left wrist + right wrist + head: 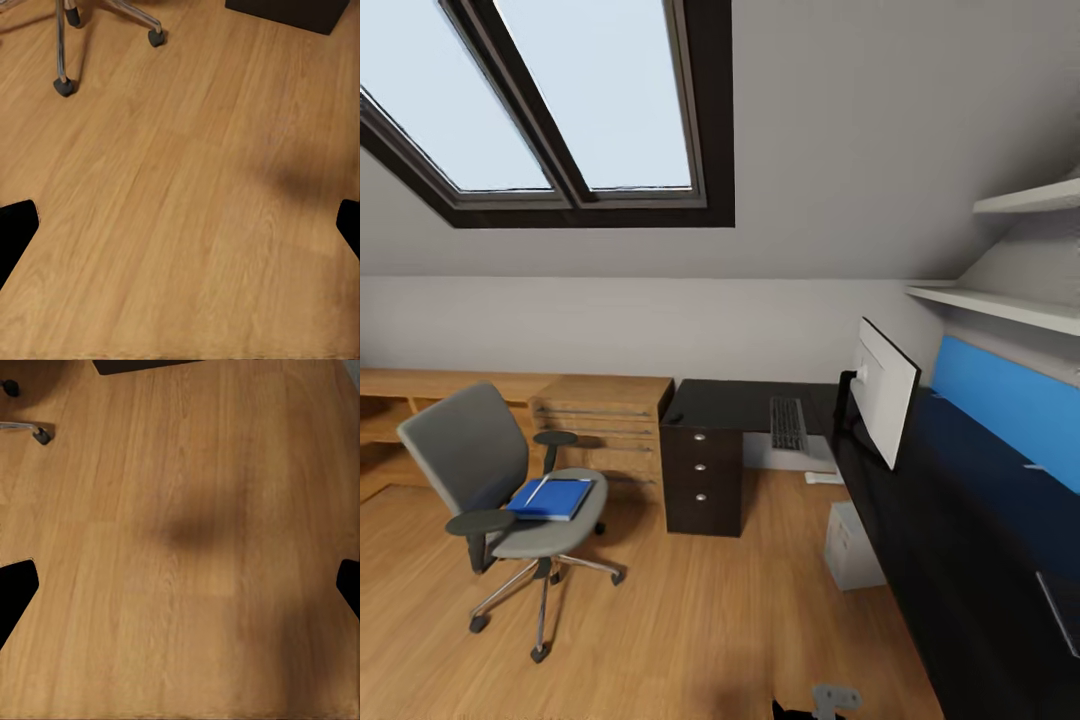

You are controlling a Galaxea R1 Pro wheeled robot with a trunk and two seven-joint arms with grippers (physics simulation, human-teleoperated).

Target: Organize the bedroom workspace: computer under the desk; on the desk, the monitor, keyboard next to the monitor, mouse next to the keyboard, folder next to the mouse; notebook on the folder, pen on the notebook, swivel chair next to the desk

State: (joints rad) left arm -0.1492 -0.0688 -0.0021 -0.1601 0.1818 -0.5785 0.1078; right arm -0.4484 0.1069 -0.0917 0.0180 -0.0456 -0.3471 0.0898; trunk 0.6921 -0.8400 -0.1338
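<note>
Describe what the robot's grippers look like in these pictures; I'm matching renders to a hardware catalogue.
Little shows. In each wrist view the fingertips are flat black wedge shapes at the two side edges, for the left gripper and the right gripper, without markings, cables or texture to make out. The tips stand wide apart over the wooden floor. At the head view's bottom edge sits a small grey bracket-like part beside something black.

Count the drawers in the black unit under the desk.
3, stacked one above another in the drawer unit under the desk's left end: top, middle, bottom, each with a round silver knob. None looks hidden.
</note>
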